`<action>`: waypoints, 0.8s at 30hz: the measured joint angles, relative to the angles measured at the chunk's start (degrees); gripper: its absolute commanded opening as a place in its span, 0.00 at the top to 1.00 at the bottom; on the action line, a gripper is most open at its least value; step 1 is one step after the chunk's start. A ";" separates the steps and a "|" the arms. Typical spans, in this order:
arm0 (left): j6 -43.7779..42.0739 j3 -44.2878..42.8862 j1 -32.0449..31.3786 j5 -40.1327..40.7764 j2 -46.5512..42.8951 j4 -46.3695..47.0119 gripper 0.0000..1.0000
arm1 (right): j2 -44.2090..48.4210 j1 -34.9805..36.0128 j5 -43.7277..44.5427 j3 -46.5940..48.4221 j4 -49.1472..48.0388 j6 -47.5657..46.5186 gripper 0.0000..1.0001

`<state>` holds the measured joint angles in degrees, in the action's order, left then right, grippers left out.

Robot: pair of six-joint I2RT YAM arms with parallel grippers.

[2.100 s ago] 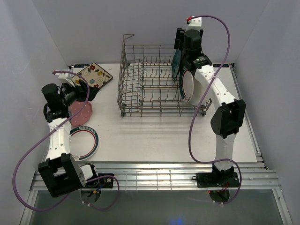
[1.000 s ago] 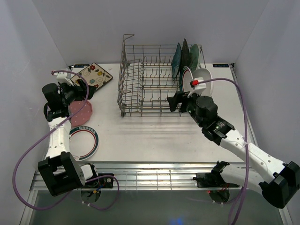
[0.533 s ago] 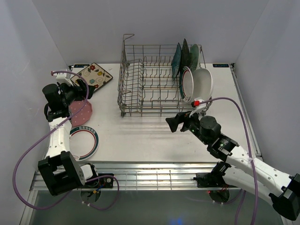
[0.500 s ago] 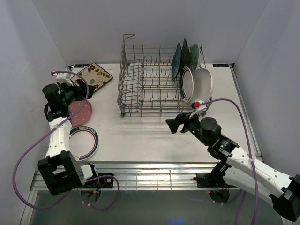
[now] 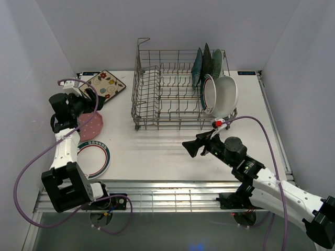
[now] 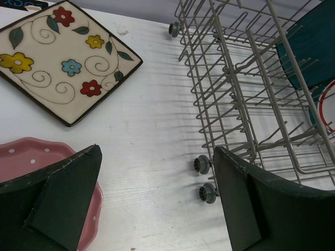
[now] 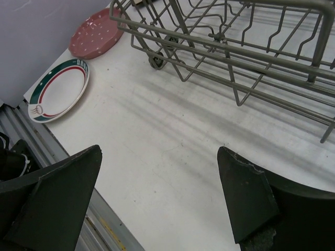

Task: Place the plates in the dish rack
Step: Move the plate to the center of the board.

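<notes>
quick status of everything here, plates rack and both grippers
dish rack: upright, partly loaded
racked plates: standing on edge, right end
cream floral plate: flat on table
pink dotted plate: flat on table
green-rimmed plate: flat on table
left gripper: jaws open, empty
right gripper: jaws open, empty

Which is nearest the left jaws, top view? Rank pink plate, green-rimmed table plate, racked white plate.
1. Pink plate, left edge, directly beside them.
2. Green-rimmed table plate, front left.
3. Racked white plate, right end of dish rack.
</notes>
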<state>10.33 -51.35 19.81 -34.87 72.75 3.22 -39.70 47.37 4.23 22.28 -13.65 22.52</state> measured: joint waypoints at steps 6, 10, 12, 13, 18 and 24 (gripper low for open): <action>-3.45 -0.31 0.26 4.61 0.98 -0.76 0.02 | -2.84 0.28 -2.03 -0.35 -1.31 0.28 0.04; -7.69 -0.59 0.35 7.82 2.75 -2.80 0.02 | -3.06 0.28 -2.82 -0.35 -1.49 0.28 0.04; -9.97 -0.59 0.37 8.70 3.37 -3.98 0.02 | -3.08 0.28 -2.99 -0.35 -1.53 0.28 0.04; -11.10 -0.57 0.37 9.01 3.56 -4.59 0.02 | -3.15 0.28 -3.06 -0.35 -1.55 0.28 0.04; -16.68 0.02 0.37 9.66 3.65 -6.75 0.02 | -4.31 0.28 -4.11 -0.33 -1.60 0.28 0.04; -22.21 2.82 0.37 10.25 3.39 -8.57 0.02 | -6.56 0.31 -5.81 -0.33 -2.56 0.70 0.04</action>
<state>-11.88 -48.53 20.18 -24.62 76.14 -5.34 -46.26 47.68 -1.58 21.96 -16.21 23.22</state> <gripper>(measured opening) 0.978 0.962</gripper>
